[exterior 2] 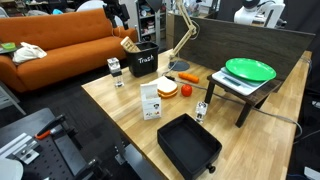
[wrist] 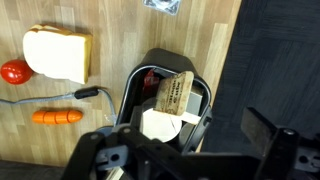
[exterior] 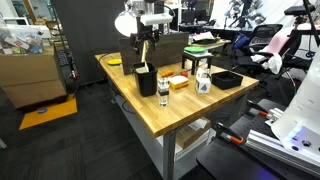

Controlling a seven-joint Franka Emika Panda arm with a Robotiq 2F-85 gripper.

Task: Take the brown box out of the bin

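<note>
The black bin (exterior 2: 143,63), marked "Trash", stands near a far corner of the wooden table; it also shows in an exterior view (exterior: 144,79). The brown box (exterior 2: 128,44) leans tilted in it and sticks out over the rim. In the wrist view the box (wrist: 173,94) lies slanted across the bin's opening (wrist: 133,88), above a white round item. My gripper (exterior: 147,43) hangs open and empty above the bin. In the wrist view its fingers (wrist: 180,146) are spread wide, apart from the box.
On the table are a clear bottle (exterior: 204,78), a low black tray (exterior 2: 188,143), a white carton (exterior 2: 150,100), a sandwich (wrist: 58,52), a tomato (wrist: 13,71), a carrot (wrist: 57,116) and a green plate on a stand (exterior 2: 250,70). The table edge is right beside the bin.
</note>
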